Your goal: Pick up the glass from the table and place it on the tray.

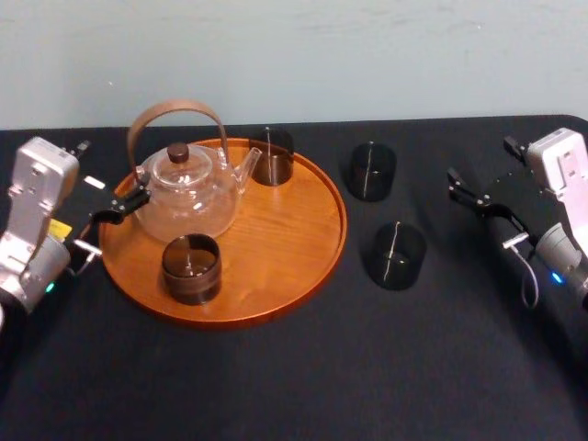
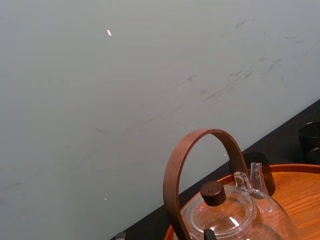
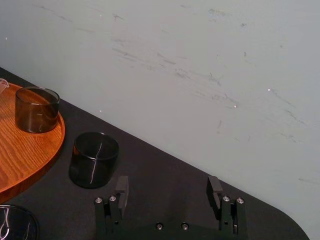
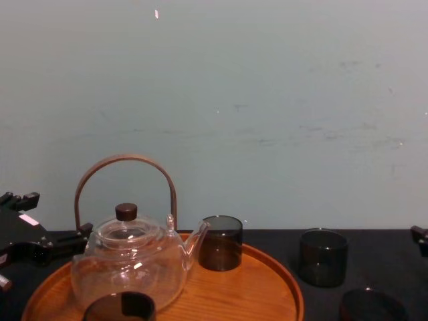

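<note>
Two dark smoked glasses stand on the black table [image 1: 303, 386] right of the tray: a far glass [image 1: 371, 171] [image 3: 94, 159] [image 4: 323, 257] and a near glass [image 1: 399, 257] [image 4: 371, 307]. The round orange-brown tray [image 1: 294, 248] holds a clear teapot [image 1: 188, 193] and two more dark glasses, one at its back [image 1: 273, 156] [image 3: 36, 109] and one at its front [image 1: 191, 268]. My right gripper [image 1: 466, 188] [image 3: 167, 187] hovers open and empty, right of the two table glasses. My left gripper [image 1: 119, 207] is open at the tray's left rim, close beside the teapot.
The teapot's tall wooden handle [image 2: 200, 137] arches above the tray. A pale wall [image 4: 267, 100] runs behind the table's back edge. Bare black cloth spreads in front of the tray and between the near glass and my right arm.
</note>
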Tool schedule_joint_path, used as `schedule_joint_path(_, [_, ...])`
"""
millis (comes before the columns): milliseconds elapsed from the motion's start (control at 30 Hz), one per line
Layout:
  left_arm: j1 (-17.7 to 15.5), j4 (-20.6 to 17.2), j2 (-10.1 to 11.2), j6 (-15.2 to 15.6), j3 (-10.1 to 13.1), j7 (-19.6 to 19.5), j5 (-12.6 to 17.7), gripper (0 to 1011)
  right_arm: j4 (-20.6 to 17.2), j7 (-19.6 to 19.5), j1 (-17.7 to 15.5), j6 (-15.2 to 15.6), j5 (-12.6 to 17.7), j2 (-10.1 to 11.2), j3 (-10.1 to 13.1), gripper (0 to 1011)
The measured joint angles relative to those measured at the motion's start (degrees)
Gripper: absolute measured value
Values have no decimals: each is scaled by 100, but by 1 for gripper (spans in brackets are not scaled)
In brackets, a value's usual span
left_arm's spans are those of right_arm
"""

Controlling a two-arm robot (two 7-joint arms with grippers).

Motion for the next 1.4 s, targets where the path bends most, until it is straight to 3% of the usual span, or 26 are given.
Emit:
schedule_joint_path(600, [0, 0, 0, 0, 0, 0, 0, 1009, 0, 0, 0, 0, 0, 0, 0, 1002])
schedule_joint_path(800, [0, 0, 0, 0, 0, 0, 0, 1009, -54, 351, -58, -9, 166, 67, 116, 1002])
schedule_joint_path(1033, [0, 0, 0, 0, 0, 0, 0, 1010, -355, 678, -302, -22, 293, 256, 273, 1002])
schedule_joint_path(1400, [0, 0, 0, 0, 0, 0, 0, 1010, -1200, 957, -972, 134, 504, 611, 568, 1003])
